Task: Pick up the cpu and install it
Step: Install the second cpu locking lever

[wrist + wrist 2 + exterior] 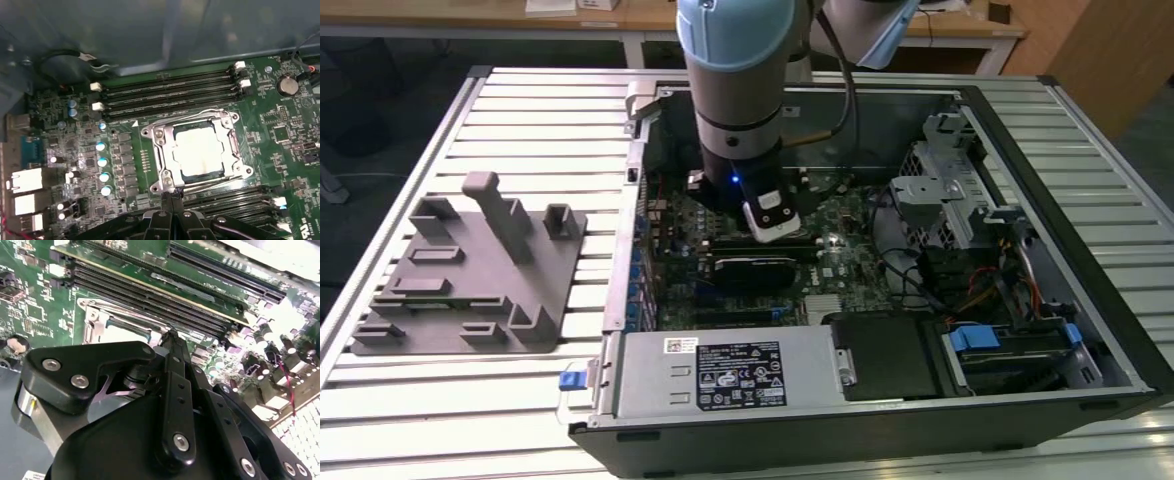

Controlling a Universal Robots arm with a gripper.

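The small flat square cpu with its pale silver-grey metal top (200,150) lies inside the silver metal socket frame (160,150) on the green motherboard (280,135), between two banks of long black memory slots (170,92). In the first wrist view it looks level and square to the frame, with a thin dark gap showing along one edge — so it appears seated or very nearly so.

The black claw (172,200) hovers just beside the frame's near edge, its two fingers pressed together and holding nothing; the tips meet in a single narrow point. In the exterior view the pale blue and grey robot arm (736,90) reaches straight down into the open black computer case (881,400), which rests on the slatted metal table (400,400) next to a grey moulded fixture (467,270).

Judged from these pictures, doing this step well means checking that the chip sits flush on all four sides — any pressing should be vertical and gentle, since a tilted chip could damage the contacts beneath.
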